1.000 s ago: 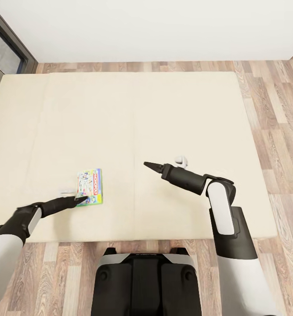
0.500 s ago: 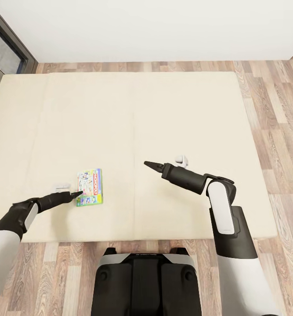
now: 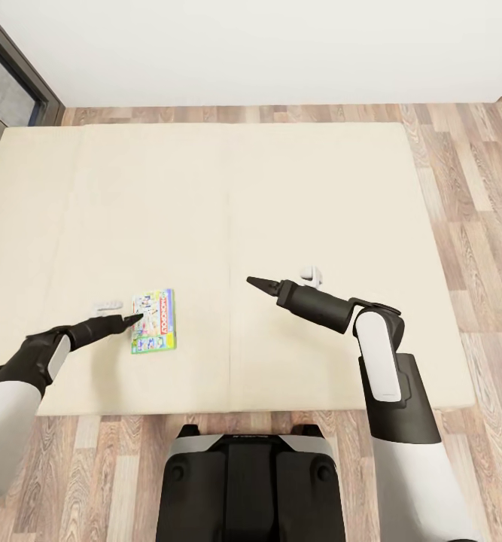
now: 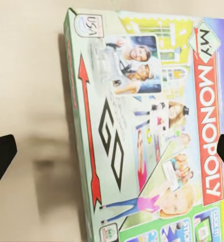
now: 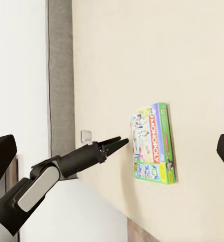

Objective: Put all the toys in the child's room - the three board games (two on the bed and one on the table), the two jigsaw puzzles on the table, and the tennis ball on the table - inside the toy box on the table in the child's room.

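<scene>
The Monopoly box (image 3: pixel 153 321) lies flat and face up on the bed (image 3: pixel 296 188), toward the near edge at about 8 o'clock from the mattress centre, close enough for an arm to reach from where the robot stands. The left gripper (image 3: pixel 135 319) has its tip at the box's 9 o'clock edge; in the head view it tapers to one dark point there, yet in the left wrist view a dark fingertip (image 4: pixel 1 154) shows at each side of the frame with the box (image 4: pixel 142 131) spread between them, so I judge the pincer wide and lined up to take the box across its width, not yet gripping. Whether the tip touches the box cannot be told. The right gripper (image 3: pixel 257 283) hangs above bare mattress at about 3 o'clock from the box, well apart from it and holding nothing; its fingertips (image 5: pixel 2 156) sit at opposite edges of the right wrist view, so it also looks wide, probably kept clear in reserve. In that view the left gripper (image 5: pixel 119 143) points at the box's (image 5: pixel 152 142) printed face. The box's lower end is cut off in the left wrist view. A small pale patch on the mattress beside each arm is too faint to identify.
</scene>
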Controlling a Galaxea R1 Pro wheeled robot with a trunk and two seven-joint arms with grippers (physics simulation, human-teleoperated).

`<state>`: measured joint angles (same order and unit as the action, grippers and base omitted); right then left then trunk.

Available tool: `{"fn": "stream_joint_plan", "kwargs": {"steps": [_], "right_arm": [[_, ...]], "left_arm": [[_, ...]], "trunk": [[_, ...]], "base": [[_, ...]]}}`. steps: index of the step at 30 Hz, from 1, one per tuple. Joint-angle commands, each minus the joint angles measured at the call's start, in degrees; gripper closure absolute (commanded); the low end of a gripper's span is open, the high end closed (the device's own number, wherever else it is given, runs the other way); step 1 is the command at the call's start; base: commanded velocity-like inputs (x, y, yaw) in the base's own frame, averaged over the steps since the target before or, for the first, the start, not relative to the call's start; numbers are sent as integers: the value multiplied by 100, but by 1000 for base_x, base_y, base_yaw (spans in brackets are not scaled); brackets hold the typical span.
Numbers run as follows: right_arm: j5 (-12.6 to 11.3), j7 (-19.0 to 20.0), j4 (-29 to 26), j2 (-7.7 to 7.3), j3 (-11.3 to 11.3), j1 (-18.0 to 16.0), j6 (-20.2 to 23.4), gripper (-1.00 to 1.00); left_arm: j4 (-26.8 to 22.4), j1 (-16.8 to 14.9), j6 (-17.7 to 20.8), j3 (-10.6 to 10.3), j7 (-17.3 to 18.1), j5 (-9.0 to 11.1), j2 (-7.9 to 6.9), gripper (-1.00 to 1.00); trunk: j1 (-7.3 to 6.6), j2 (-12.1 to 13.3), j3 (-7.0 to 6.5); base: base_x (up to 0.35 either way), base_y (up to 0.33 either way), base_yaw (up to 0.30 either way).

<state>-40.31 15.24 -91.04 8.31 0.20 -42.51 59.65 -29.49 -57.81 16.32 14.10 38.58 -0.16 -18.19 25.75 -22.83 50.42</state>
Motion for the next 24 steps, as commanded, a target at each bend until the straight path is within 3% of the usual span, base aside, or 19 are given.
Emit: {"fn": "stream_joint_plan", "kwargs": {"steps": [1,13,24], "right_arm": [[62,58,-1,3,-9,-3,21,-100],[75,58,7,9,-9,-3,20,-100],[75,49,6,10,-4,-3,20,-100]], "left_arm": [[-4,-12,57,31,24,-2,18,-100],[-6,-37,52,26,15,7,152,-100],[-21,-161,83,23,69,7,152,-100]], "trunk": [[3,-9,12],[3,-9,114],[3,-9,156]], "base": [[0,0,0],[0,0,0],[0,0,0]]}}
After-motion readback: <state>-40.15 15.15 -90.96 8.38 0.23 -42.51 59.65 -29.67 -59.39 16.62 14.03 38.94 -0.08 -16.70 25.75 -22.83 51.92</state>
